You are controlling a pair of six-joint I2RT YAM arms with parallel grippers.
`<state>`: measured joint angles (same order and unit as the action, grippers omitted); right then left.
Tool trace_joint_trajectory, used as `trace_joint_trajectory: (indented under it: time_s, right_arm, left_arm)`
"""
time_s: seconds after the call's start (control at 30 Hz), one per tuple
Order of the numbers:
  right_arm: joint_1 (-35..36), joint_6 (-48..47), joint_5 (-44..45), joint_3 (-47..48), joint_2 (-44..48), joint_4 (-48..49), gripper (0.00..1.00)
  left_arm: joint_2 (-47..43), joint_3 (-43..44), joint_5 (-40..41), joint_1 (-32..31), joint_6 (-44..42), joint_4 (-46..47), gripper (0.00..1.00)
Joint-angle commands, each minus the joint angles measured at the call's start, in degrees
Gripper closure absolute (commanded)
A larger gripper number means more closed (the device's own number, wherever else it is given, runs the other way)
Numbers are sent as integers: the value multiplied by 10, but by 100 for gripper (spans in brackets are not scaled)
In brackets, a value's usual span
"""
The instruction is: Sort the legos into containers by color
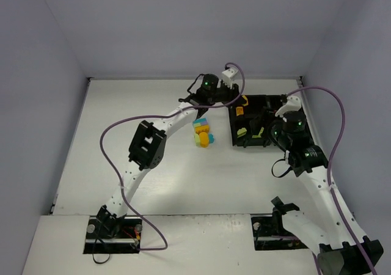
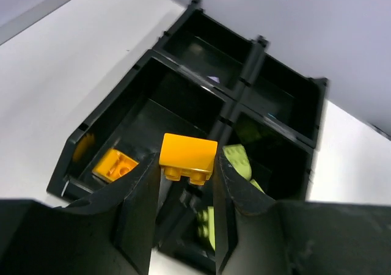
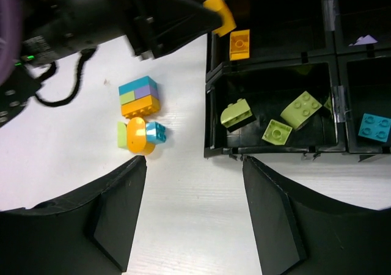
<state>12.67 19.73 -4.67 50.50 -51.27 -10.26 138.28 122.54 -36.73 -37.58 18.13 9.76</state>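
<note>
Top view: found tray [image 1: 235, 142] near the worktop's far right corner, with a loose pile [image 1: 202, 132] just left of it, unsorted.

Left wrist: noted left claw [image 2: 186, 172] clamped on orange brick [image 2: 188, 157] at the edge of the compartment holding a second orange [image 2: 115, 165]. Judged lined up for a colour-matched drop. Greens [image 2: 237, 160] in the adjoining compartment.

Right wrist: noted right claw [image 3: 194, 165] parted and empty, above the tray. Logged cyan [image 3: 374, 127] and purple [image 3: 365, 40] in separate compartments.
</note>
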Motion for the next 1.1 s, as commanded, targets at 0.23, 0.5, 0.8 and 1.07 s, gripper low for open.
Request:
trace_joint_trajectory:
  time_s: [0.23,0.5,0.8,1.07]
  right_arm:
    - [-6,-3,-67,-15,18,12,37]
    - [-5,-33,-76,-14,-8,9,35]
    - [15,-83,-112,37,-123,26,38]
    - [110,-178,-187,108,-291,38,39]
  left_arm:
    - [83,154,183,-21,52,40,49]
    - [-2,84,235,-18,61,14,35]
    - [-266,-244,359,33,75,-45,35]
    - [-452,-432,245,102,3,-134,35]
